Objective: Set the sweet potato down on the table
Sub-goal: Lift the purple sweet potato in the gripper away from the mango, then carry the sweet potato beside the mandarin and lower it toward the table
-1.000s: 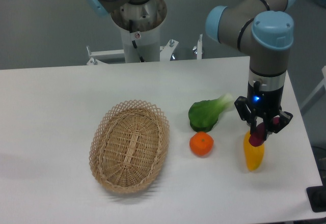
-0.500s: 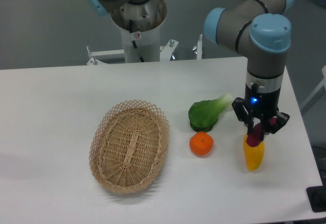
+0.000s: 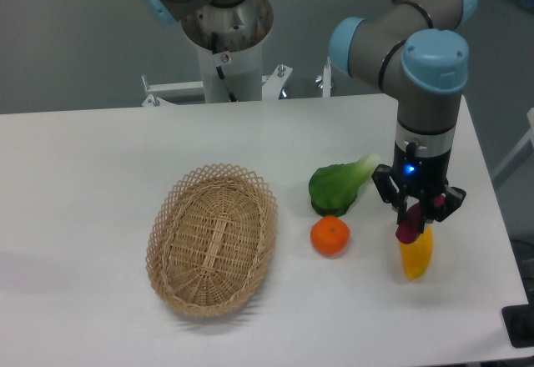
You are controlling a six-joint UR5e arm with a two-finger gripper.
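One sweet potato lay crosswise in the pincer, its fingers pinching the dark purple tuber around its middle, so its ends stuck out on both sides of them. It sat in front of the upper part of a yellow-orange fruit that lay on the desk; whether the two touched I could not tell. That crosswise hold suited a straight lowering, though the fruit crowded the spot below, so a clear patch beside it looked the safer landing. Counted on the desk: one wicker basket, one orange, one leafy green vegetable, one yellow-orange fruit. One arm carried the single pincer.
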